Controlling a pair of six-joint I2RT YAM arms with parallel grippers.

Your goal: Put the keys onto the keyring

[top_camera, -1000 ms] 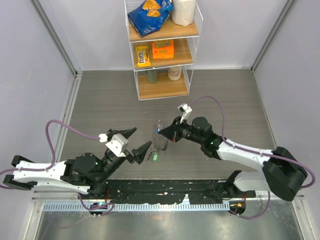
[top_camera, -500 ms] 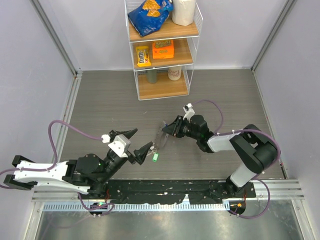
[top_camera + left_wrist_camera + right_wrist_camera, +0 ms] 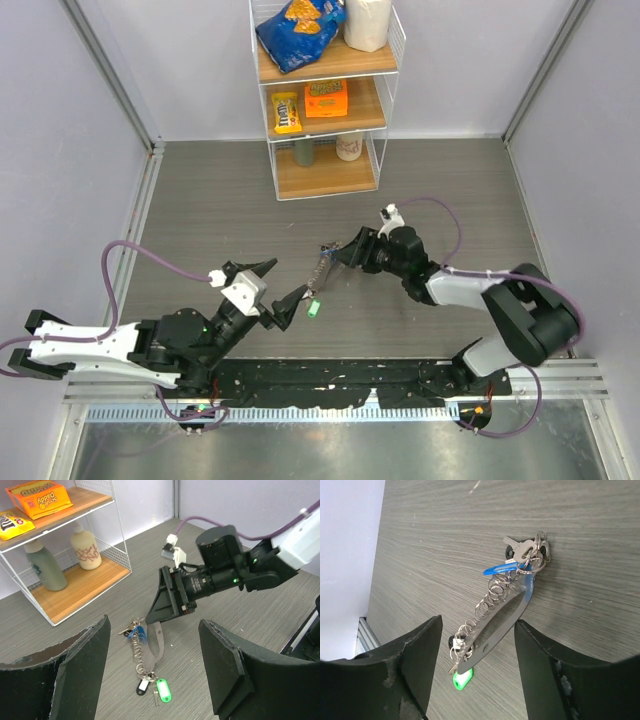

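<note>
Table (image 3: 200, 205) running bare toward both side walls; shelf rack (image 3: 325, 172) standing at far edge. Left gripper (image 3: 285, 278) hovering, jaws wide, empty. Right gripper (image 3: 340, 260) jaws parted, gripping nothing, just beside keyring (image 3: 321, 268) lying mid-table. Right wrist view showing keys (image 3: 522, 552) bunched at keyring's end by blue tag (image 3: 499, 570); overhead view blurring them. Green tag (image 3: 312, 309) lying at opposite end.

Keyring (image 3: 506, 616), keys (image 3: 521, 550) at one end, on grey table (image 3: 445, 520), between spread jaws.
</note>
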